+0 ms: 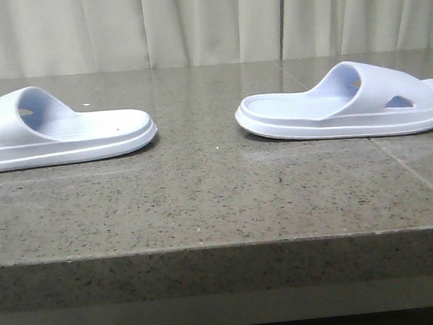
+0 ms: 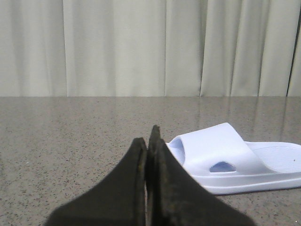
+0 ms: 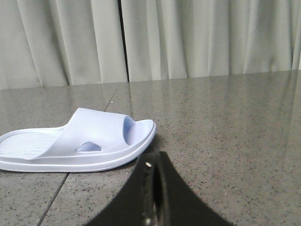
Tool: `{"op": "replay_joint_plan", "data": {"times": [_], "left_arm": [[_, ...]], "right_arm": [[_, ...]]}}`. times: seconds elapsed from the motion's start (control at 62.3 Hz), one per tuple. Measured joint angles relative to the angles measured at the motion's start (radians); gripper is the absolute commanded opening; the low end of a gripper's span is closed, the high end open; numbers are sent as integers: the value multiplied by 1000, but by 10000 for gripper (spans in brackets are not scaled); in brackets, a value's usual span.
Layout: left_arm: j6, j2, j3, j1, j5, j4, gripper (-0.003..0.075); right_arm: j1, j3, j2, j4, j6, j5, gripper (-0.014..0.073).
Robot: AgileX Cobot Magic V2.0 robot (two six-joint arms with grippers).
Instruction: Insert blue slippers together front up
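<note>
Speckled grey stone table [image 1: 204,200] across the whole front view, pale curtain [image 1: 207,22] behind. Two blue slippers lying sole-down on it, well apart, heels turned toward each other with bare stone between, toes pointing outward.

Left slipper [image 1: 58,133] at the left edge, partly cut off by the frame; long axis running side to side across the table, strap at the outer end, open heel toward the centre. Right slipper [image 1: 346,109] the mirror of it — strap and oval side hole toward the right edge, heel toward the middle.

Neither arm visible from the front. In the left wrist view, left gripper [image 2: 149,141] low over the stone, fingers pressed together and holding nothing; left slipper [image 2: 235,160] ahead of the fingertips and off to one side, near but not touching, presented broadside. In the right wrist view, right gripper [image 3: 153,169] likewise closed and empty; right slipper [image 3: 80,141] ahead and off to the other side, toe end nearest the fingertips, apart from them.

Likely one slipper per arm — each nearer its own. Judged need: opening first, then approaching across the short axis at the strap, since both lie crosswise to the fingers.
</note>
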Motion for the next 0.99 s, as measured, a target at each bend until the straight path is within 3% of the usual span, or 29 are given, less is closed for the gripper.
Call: {"op": "replay_joint_plan", "data": {"times": [0.61, 0.995], "left_arm": [[0, 0, -25, 0, 16, -17, -20], [0, 78, -419, 0, 292, -40, -20]], "right_arm": [[0, 0, 0, 0, -81, 35, -68], [0, -324, 15, 0, -82, 264, -68]]}}
